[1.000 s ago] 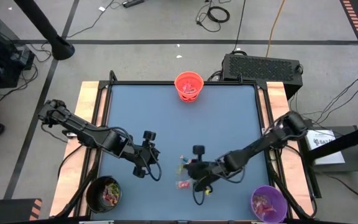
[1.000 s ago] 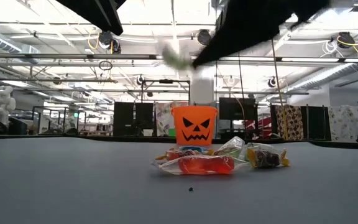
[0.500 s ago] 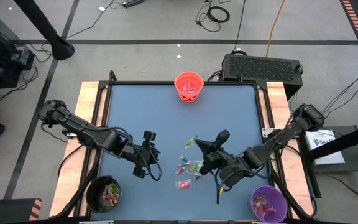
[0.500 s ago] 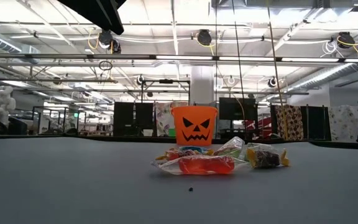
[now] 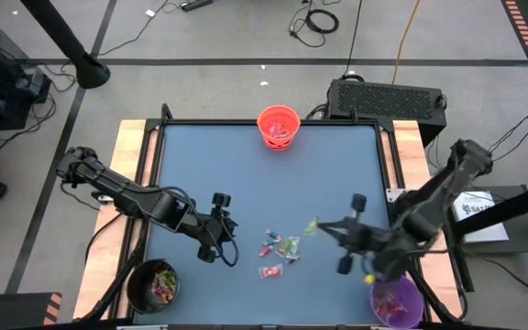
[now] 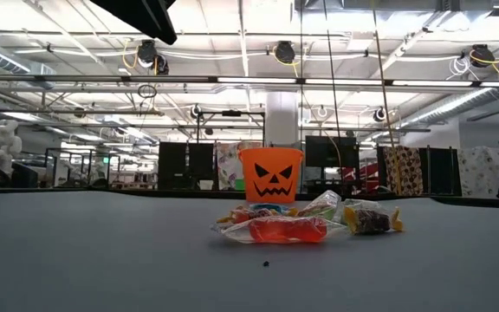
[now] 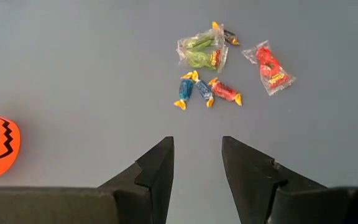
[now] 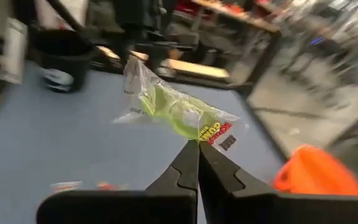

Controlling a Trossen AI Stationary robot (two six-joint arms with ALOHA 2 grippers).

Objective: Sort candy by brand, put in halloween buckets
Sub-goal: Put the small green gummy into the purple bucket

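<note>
A few wrapped sweets [image 5: 279, 249] lie in a small pile on the blue table: red, blue and green ones [image 7: 219, 62], also seen in the low view [image 6: 301, 221]. My right gripper [image 5: 320, 225] hovers right of the pile, shut on a green sweet [image 8: 169, 106]. My left gripper [image 7: 197, 162] is open and waits left of the pile [image 5: 220, 229]. The orange bucket [image 5: 279, 126] stands at the far edge. The black bucket [image 5: 153, 284] stands at the near left corner and the purple bucket [image 5: 395, 301] at the near right. My right gripper pinches the green sweet's clear wrapper by its edge at the red-labelled end [image 8: 211, 132], between the two fingertips. The fingers point roughly level toward the table's left. The sweet [image 5: 311, 225] is lifted clear of the table and sticks out beyond the fingertips.
All three buckets hold sweets. Open blue table lies between the pile and the orange bucket [image 6: 271, 176]. Wooden strips [image 5: 128, 183] border the table's left and right sides. A black box [image 5: 388, 99] sits behind the far right corner.
My right gripper rose from the pile with the green sweet pinched in it, then swung toward the table's right edge, nearer the purple bucket. The sweet is now lifted clear. The rest of the pile stayed where it was.
</note>
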